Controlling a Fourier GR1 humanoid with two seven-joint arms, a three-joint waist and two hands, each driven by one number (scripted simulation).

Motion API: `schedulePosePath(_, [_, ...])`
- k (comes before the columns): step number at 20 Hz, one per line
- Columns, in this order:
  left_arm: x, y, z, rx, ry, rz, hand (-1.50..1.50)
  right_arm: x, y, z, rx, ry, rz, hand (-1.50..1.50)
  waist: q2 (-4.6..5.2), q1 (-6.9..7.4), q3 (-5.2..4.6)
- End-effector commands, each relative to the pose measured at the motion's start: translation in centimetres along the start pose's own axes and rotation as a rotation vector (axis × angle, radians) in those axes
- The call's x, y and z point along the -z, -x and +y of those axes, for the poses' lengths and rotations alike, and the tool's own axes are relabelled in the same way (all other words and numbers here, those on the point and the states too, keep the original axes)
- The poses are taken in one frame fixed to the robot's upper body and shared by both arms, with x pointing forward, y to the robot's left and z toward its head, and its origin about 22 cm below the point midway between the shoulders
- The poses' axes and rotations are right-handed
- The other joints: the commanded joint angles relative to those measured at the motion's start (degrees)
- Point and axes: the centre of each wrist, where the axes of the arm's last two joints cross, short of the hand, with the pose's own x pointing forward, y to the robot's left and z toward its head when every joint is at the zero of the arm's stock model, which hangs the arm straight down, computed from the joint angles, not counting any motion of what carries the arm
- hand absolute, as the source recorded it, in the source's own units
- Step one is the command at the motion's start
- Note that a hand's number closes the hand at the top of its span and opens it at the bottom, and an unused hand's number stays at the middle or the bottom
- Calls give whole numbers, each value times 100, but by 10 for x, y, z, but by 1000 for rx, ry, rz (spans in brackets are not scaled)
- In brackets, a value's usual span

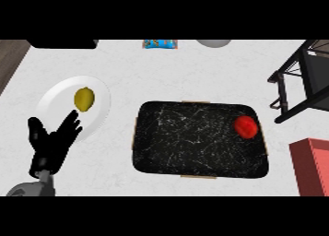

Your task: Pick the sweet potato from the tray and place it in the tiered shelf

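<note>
A: Where's the sweet potato (246,126)?

B: On the black tray (194,156), right side, near the back corner. It looks red and round. Nothing is touching it.

A: Why's it still there?

B: I think the job hasn't started yet. No hand is near it.

A: What abt the left hand (51,140)?

B: It's at the bottom left, fingers spread and pointing up, holding nothing. It's just resting, w/ its fingertips over the edge of the white plate (58,94).

A: And the right hand?

B: Can't see it at all.

A: What's on the plate?

B: A yellow lemon (84,98), well apart from the tray. Not part of the job.

A: Where's the shelf (306,78)?

B: Top right, dark frame, near the potato's side of the tray. So prob the right hand should do the grab, since it's closer to both.
</note>
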Motion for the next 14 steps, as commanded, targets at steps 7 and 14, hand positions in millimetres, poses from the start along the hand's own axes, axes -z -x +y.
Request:
schedulePosePath(7, [2,-3,8,0,21,4,0,49,30,47,-62,-3,-8,150,17,54,-2])
schedulePosePath(14, [-2,-11,-1,-2,12,1,0,71,35,50,-64,19,-9,150,15,51,-1])
